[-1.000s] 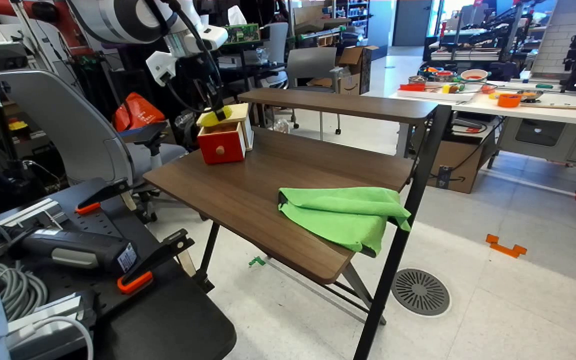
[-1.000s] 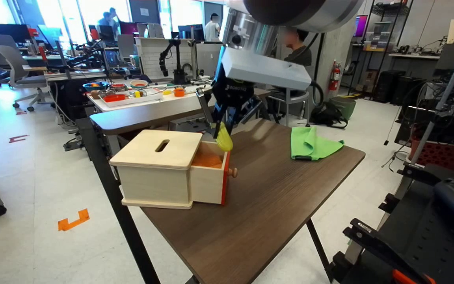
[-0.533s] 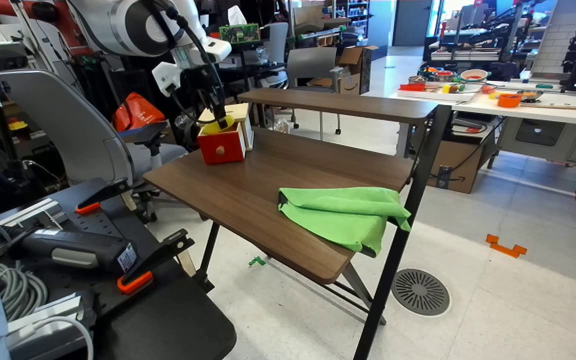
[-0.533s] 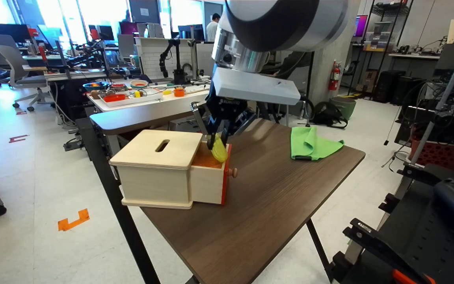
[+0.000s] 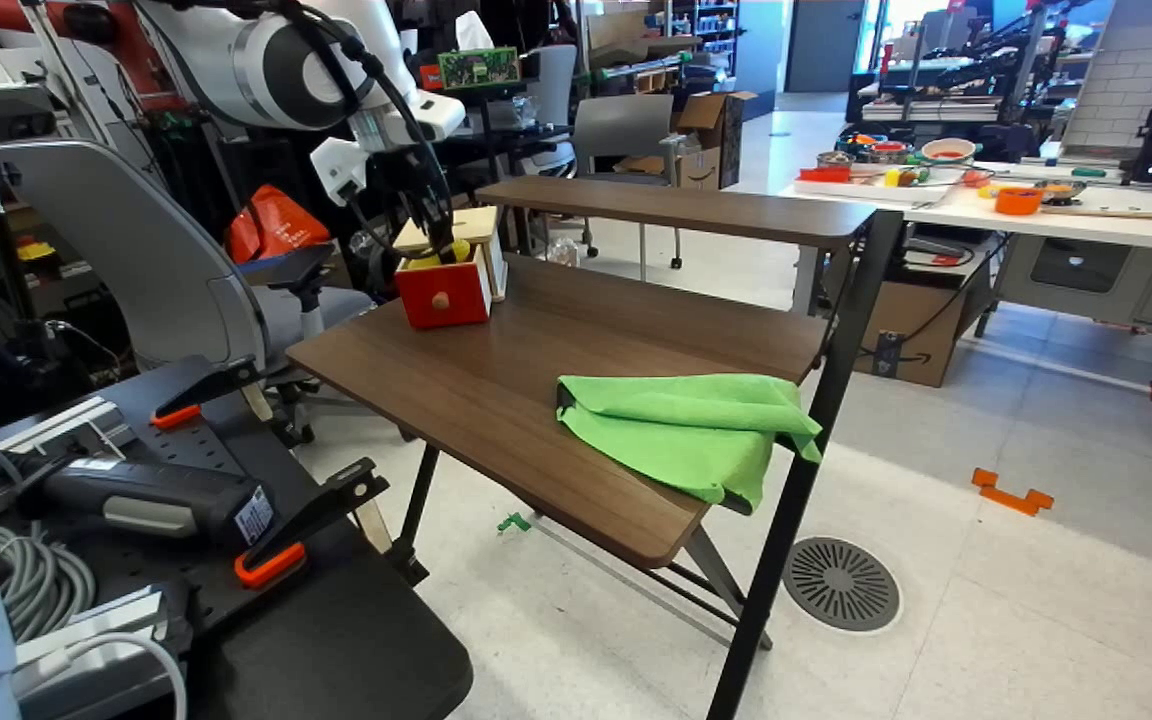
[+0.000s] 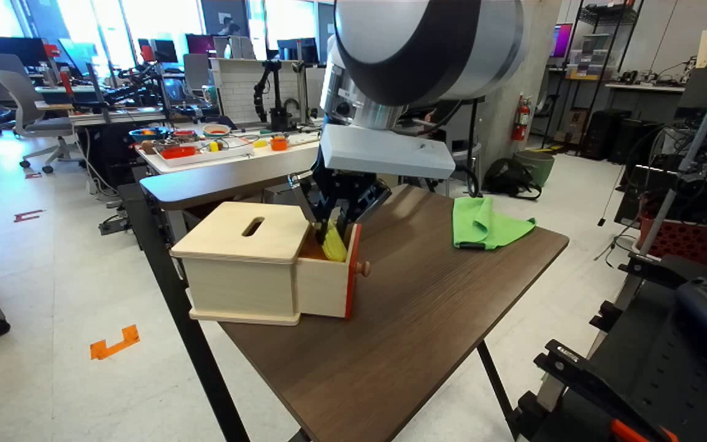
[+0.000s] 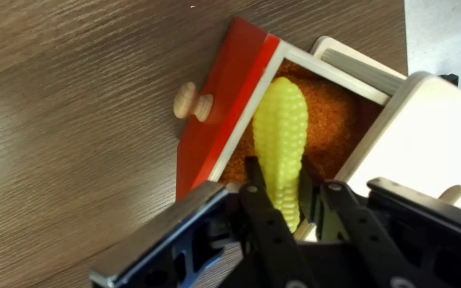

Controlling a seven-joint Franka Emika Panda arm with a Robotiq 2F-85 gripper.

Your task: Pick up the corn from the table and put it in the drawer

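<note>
The yellow corn (image 7: 280, 124) is held between the fingers of my gripper (image 7: 279, 170), which touch it on both sides near its lower half. The corn is inside the pulled-out drawer (image 7: 214, 124), over its orange-brown lining, with its far end close to the red front. In an exterior view, the corn (image 6: 333, 244) tilts down below the drawer's rim, and the fingertips (image 6: 332, 230) are at the opening. In an exterior view, the red drawer front (image 5: 446, 297) hides most of the corn. The drawer unit stands on the brown table (image 6: 415, 301).
The unit's pale wooden top (image 6: 240, 230) with a slot is right beside my gripper. The drawer's wooden knob (image 6: 363, 268) sticks out in front. A green cloth (image 5: 686, 425) lies at the table's other end. A raised shelf (image 5: 666, 208) runs along the table's back.
My gripper has moved down with the corn in it, from above the drawer's rim into the drawer. The drawer and the cloth have not moved.
</note>
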